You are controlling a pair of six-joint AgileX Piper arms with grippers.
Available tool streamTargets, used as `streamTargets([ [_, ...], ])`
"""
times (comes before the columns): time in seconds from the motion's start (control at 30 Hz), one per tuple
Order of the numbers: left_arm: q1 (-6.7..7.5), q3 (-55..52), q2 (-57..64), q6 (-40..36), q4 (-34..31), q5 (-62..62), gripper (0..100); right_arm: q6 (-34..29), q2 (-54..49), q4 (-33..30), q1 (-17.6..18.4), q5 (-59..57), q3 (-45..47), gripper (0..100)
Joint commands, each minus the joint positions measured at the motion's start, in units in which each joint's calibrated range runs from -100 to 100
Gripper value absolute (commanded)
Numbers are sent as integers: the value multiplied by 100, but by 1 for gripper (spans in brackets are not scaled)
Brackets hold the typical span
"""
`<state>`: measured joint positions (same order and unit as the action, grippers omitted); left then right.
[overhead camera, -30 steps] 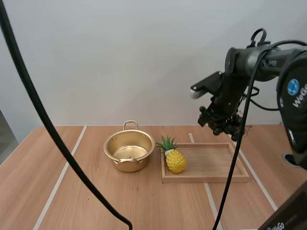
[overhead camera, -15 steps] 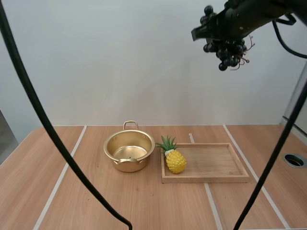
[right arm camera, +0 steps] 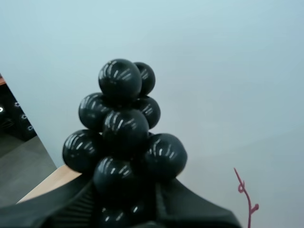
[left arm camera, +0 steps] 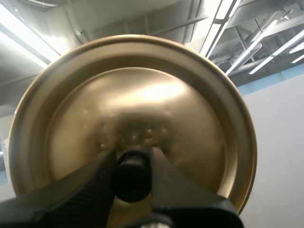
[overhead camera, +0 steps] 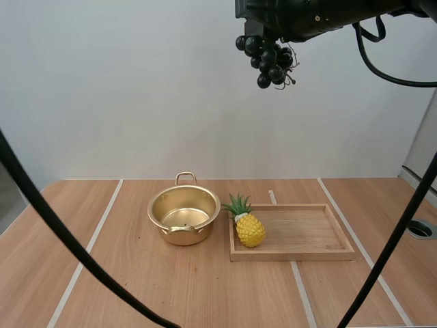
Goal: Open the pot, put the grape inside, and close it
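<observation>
Right arm [overhead camera: 328,17] is way up high, reaching across level. At its end the right gripper [overhead camera: 259,34] has both black fingers pinched in on a bunch of grapes [overhead camera: 268,60], and the cluster hangs just below the tips. Now the left gripper [left arm camera: 132,173]: its two fingers are clamped either side of the black knob [left arm camera: 132,178] on the golden lid [left arm camera: 142,99], which sits square ahead of the tips.

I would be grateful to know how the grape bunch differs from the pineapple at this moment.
The grape bunch is black; the pineapple is yellow with green leaves. The grape bunch hangs high above the table in the right claw; the pineapple lies on the wooden tray. Both are fruit.
</observation>
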<state>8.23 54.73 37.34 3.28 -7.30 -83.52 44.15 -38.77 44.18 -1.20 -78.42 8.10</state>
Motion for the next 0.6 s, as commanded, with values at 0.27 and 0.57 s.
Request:
streamTargets([
  [0.27,8,199,133,-53,-59,474,0,58,658,-130,886,83,-63,0],
  [0.57,8,350,144,53,-73,460,0,-301,1681,-1413,1642,455,-50,0],
])
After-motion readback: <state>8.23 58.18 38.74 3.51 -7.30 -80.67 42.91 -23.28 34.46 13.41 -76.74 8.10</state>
